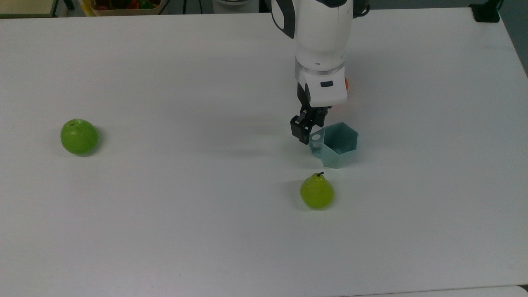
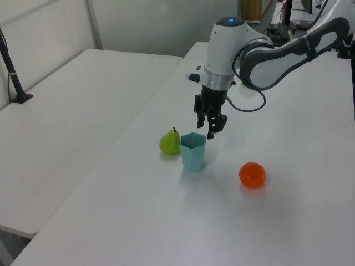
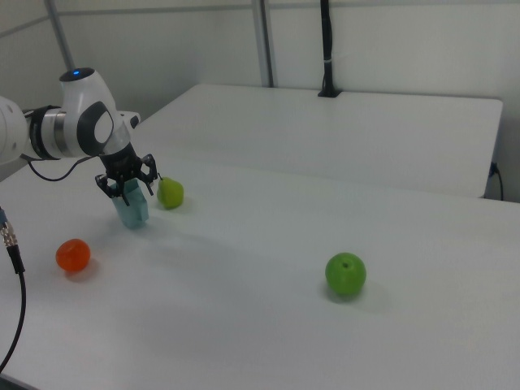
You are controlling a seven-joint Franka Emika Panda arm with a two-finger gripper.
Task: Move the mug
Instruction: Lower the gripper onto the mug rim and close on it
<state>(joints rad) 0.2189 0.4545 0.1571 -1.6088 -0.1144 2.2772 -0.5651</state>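
- White table (image 1: 165, 231) fills the scene, and another white table stands behind it near a pale wall in the right view.
- On the table the mug (image 1: 336, 144) stands upright with its open mouth up. In the top view the pear (image 1: 317, 192) lies near it below, and the orange ball (image 2: 252, 175) is mostly hidden behind the arm; the left view shows it apart from the mug.
- A green apple (image 1: 79, 136) lies well apart, far on the top view's left.
- The gripper (image 1: 306, 126) hangs just beside the mug's handle (image 1: 316, 138), over the rim on that side, with its fingers spread a little and holding nothing.
- My judgement is that the step in hand is coming down to grasp the mug wall near the handle.
- Risk: if one finger lands on the rim or the handle instead of passing beside the wall, the light mug may tip or slide.
- The faceted tapering side may also slip when the fingers close, and a pushed mug could knock the pear.
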